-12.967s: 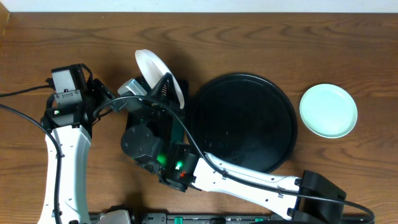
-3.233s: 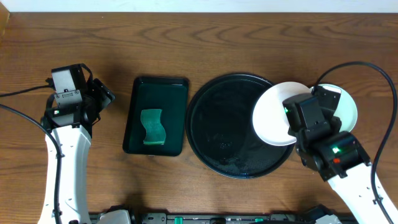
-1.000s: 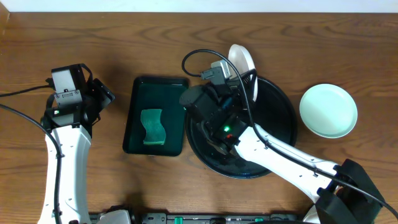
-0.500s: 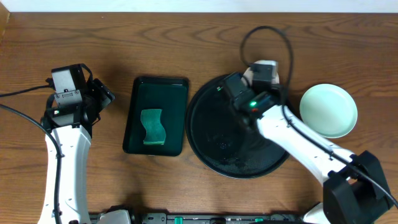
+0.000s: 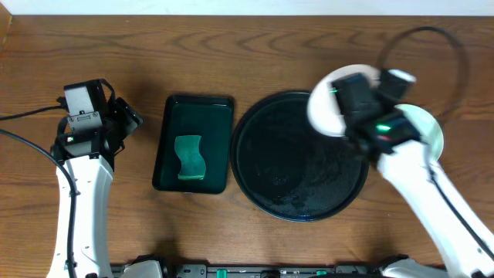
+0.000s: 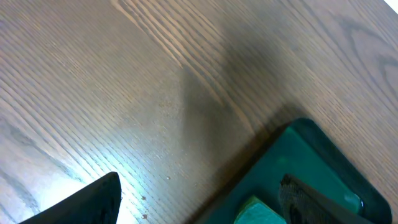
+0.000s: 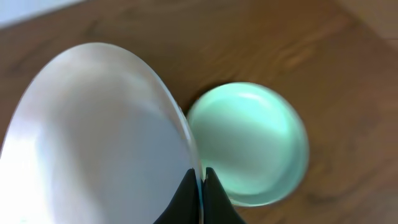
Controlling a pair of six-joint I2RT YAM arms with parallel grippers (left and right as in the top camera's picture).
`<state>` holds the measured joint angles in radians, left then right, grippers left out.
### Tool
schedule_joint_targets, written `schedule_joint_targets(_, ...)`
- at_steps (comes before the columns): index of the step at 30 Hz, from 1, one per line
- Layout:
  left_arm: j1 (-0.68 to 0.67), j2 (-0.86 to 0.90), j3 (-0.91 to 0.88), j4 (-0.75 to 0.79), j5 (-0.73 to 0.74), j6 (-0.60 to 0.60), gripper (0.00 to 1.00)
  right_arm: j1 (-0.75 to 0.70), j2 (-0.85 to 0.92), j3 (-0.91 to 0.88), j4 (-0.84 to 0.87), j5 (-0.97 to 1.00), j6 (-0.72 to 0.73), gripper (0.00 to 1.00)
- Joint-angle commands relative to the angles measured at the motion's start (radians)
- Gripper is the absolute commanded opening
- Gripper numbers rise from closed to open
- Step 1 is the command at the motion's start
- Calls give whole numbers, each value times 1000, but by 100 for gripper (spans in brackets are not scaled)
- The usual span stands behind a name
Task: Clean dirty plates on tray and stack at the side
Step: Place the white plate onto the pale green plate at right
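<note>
Gripping the white plate by its rim, the right gripper has both fingers pinched tight on the edge. The plate is tilted and clear of any surface. The mint plate lies flat on the table just beyond the fingertips. The black tray sits to the left of this gripper, and the held plate overlaps its far rim. The left gripper has its jaws wide and holds nothing, hovering over bare wood. The green tray with its sponge is close beside one finger.
</note>
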<state>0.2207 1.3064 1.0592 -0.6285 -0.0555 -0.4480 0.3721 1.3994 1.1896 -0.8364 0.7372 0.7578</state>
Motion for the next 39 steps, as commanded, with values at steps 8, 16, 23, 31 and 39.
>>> schedule_joint_targets(8,3,0,16,-3,-13,-1,81,-411,-90,2,-130,9,27,2)
schedule_joint_targets(16,3,0,16,-3,-13,0,81,-661,-90,-97,-79,-145,27,2)
schedule_joint_targets(23,3,0,16,-3,-13,-1,81,-724,-90,-249,104,-280,27,2)
schedule_joint_targets(31,3,0,16,-3,-13,-1,81,-724,-88,-424,313,-353,27,2)
schedule_joint_targets(39,3,0,16,-3,-13,-1,81,-724,-88,-545,459,-354,27,2)
